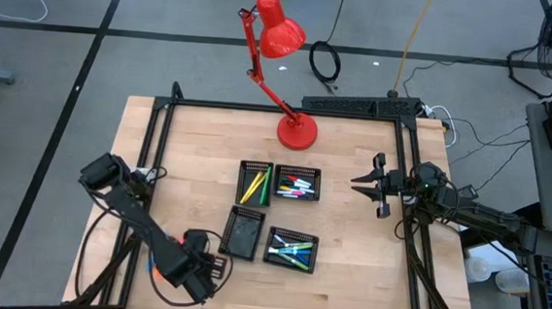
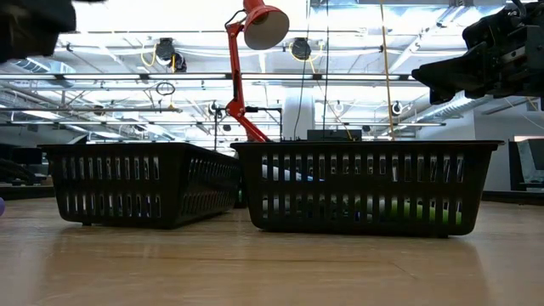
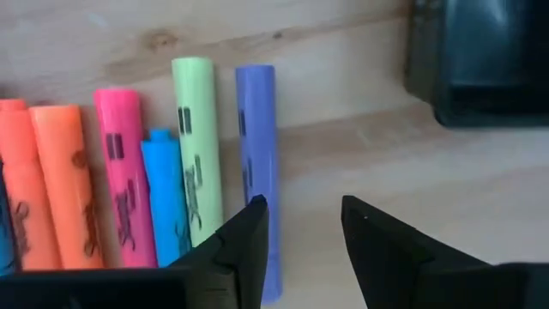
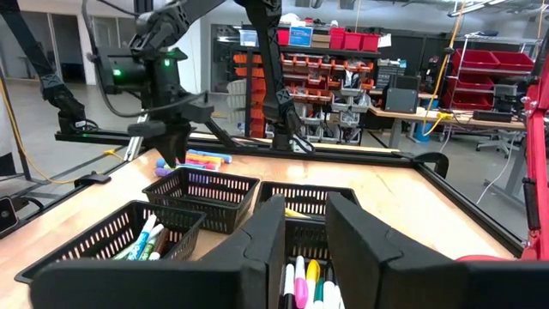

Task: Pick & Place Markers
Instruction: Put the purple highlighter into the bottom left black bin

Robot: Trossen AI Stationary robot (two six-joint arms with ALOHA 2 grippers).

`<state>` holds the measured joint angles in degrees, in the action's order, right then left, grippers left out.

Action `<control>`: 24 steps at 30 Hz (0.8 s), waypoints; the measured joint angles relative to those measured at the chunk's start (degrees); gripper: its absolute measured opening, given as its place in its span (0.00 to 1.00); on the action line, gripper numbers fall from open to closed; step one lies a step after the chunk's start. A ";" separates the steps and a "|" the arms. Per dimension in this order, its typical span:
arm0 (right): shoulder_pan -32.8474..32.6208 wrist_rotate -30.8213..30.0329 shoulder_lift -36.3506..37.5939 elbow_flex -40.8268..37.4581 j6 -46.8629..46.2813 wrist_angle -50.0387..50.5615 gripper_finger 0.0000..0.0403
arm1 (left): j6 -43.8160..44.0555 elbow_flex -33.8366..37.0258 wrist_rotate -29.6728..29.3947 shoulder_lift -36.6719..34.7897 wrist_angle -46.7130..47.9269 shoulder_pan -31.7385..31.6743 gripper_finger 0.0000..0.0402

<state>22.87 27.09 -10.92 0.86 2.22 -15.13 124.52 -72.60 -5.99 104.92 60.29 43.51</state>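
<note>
Down at the front-left of the wooden table (image 1: 345, 286), the left gripper (image 3: 302, 225) hovered low over a row of highlighters lying side by side on the bare wood: orange (image 3: 64, 184), pink (image 3: 124, 172), blue (image 3: 167, 193), yellow-green (image 3: 197, 146) and purple (image 3: 257, 146). Its jaws stood apart with nothing between them, one fingertip (image 3: 249, 236) crossing over the lower end of the purple highlighter, the other over bare wood. Four black mesh trays sat grouped mid-table. The rear-left tray (image 1: 243, 165) held yellow and green markers (image 1: 256, 185); the rear-right tray (image 1: 298, 170) held white-bodied markers with coloured caps (image 1: 296, 187); the front-right tray (image 1: 293, 235) held blue-green ones (image 1: 292, 251); the front-left tray (image 1: 244, 232) showed only a dark floor. The right gripper (image 1: 360, 183) waited above the table's right side, well apart from the trays, fingers slightly parted and carrying nothing. A red desk lamp (image 1: 282, 38) stood behind the trays.
</note>
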 joint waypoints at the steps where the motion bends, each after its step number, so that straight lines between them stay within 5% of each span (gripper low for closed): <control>1: 0.02 0.00 0.00 0.00 0.00 0.02 0.19 | 0.16 0.81 -0.07 0.00 -0.70 -0.17 0.38; 9: 0.02 0.00 -0.01 0.00 0.00 0.02 0.19 | -1.38 6.71 3.13 0.02 -5.06 -1.62 0.38; 24: 0.02 -0.01 -0.02 0.00 0.00 0.00 0.19 | -3.69 7.29 4.12 2.67 -11.51 -2.42 0.38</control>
<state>22.90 27.08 -10.94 0.86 2.22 -15.14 120.83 -65.31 -1.87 107.59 48.79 41.09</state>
